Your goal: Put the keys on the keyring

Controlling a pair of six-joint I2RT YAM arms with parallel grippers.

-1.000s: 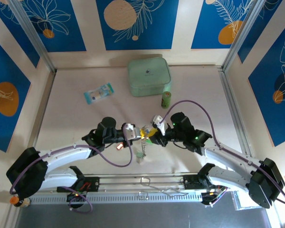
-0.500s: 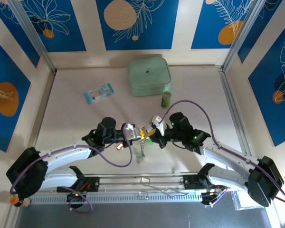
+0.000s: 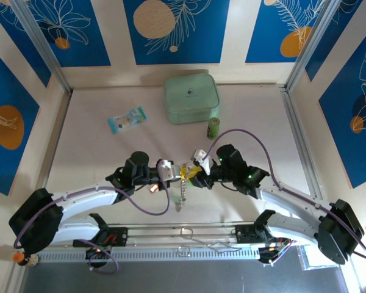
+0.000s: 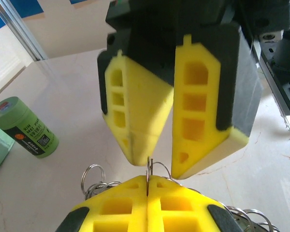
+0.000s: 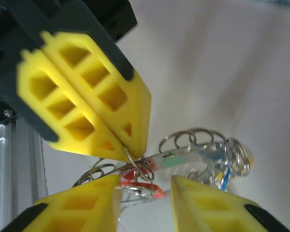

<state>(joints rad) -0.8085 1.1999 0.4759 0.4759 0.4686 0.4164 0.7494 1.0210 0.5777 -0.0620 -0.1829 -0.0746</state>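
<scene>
Silvery wire of the keyring (image 4: 149,168) sits pinched edge-on between the closed pads of the left hand (image 4: 148,186), above the counter (image 4: 38,198). The right hand (image 4: 159,165) faces it tip to tip, fingers apart and nearly touching. The keys (image 5: 183,155) bunch just beneath, one lying lengthways across the right hand's gap.

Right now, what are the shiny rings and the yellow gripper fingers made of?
The keyring looks like polished metal: thin, silvery, glinting loops. The yellow gripper fingers look like matte plastic or firm foam: dull surface, moulded cut-outs; I cannot tell which.
</scene>
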